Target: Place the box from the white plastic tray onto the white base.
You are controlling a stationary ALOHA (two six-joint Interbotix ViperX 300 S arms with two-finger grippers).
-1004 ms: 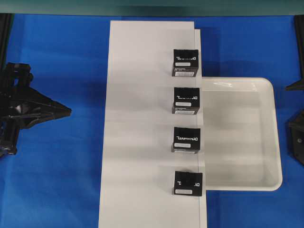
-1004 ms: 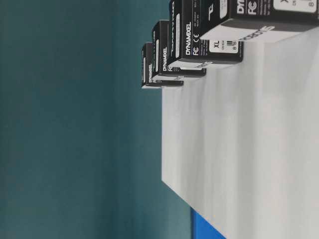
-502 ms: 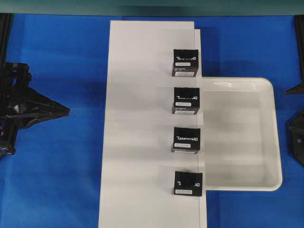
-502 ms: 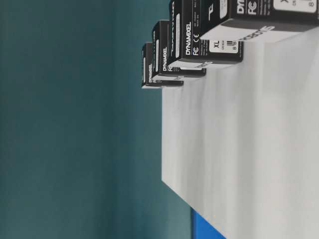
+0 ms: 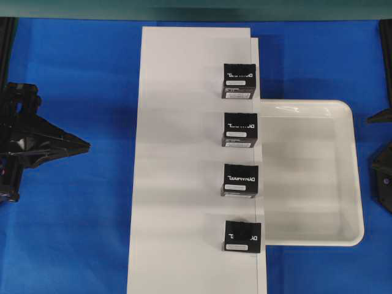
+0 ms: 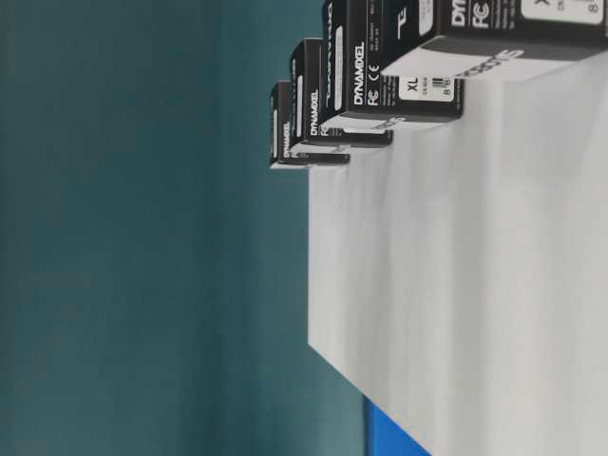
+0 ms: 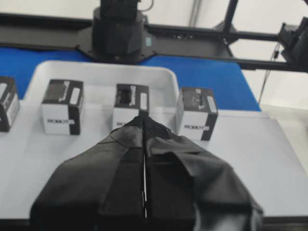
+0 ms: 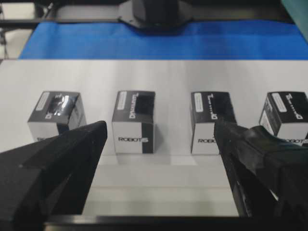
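Overhead, the table [image 5: 79,245] is covered in a smooth blue sheet. At its left edge sits the left gripper [image 5: 86,145], matte black, its fingers pressed together into a wedge-shaped point; the left wrist view shows only a thin seam between them.

Right of it lies the base [image 5: 184,184], a long, flat, matte white rectangular board with a thin offset sheet along its right edge. Four small black cube-like boxes stand on it in a single column near that edge, each with a white logo line and a small white label on top. The wrist views show a whitish side on each. The box [image 5: 242,236], nearest the bottom of the overhead view, has its logo line broken by a dark patch; it rests on the base, just beside the corner of the tray. The other three boxes [image 5: 240,129] carry unbroken logos.

The tray [image 5: 352,184] touches the right edge of the base. It is glossy white plastic, rectangular and shallow, with rounded corners and a raised rim. No box is in it.

The right gripper [image 8: 159,144] is at the far right edge, with its fingers spread wide. The box lies well apart from both grippers, roughly between them.
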